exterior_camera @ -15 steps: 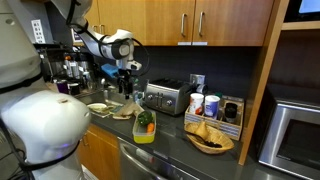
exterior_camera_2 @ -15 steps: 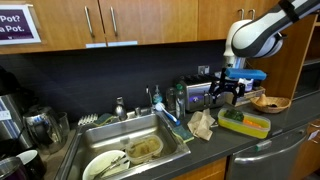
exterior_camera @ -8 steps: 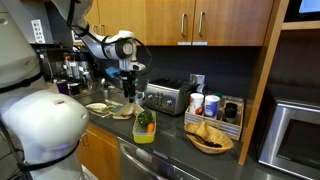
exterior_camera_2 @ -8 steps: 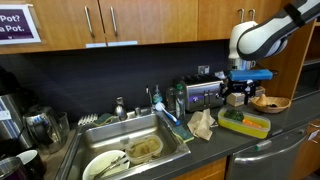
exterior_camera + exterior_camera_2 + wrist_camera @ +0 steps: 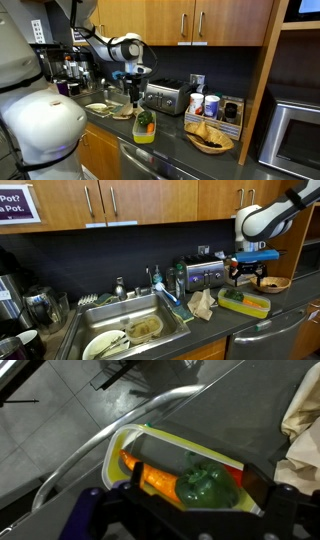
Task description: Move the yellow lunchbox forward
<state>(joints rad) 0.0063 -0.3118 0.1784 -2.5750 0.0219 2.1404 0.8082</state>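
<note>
The yellow lunchbox (image 5: 145,128) is a small yellow-green box near the counter's front edge, with an orange carrot and a green pepper in it. It also shows in an exterior view (image 5: 244,302) and fills the wrist view (image 5: 150,465). My gripper (image 5: 135,96) hangs a little above it, seen too in an exterior view (image 5: 249,276). In the wrist view my gripper (image 5: 197,481) is open and empty, with its fingers (image 5: 138,476) on either side of the box's contents.
A silver toaster (image 5: 165,97) stands behind the lunchbox. A tan basket of dark food (image 5: 208,135) lies beside it. Crumpled brown paper (image 5: 203,303) sits between the box and the sink (image 5: 130,320). Cups (image 5: 203,105) and a microwave (image 5: 295,135) stand further along.
My gripper has moved sideways from beside the paper to above the lunchbox. It stays open. The lunchbox has not moved.
</note>
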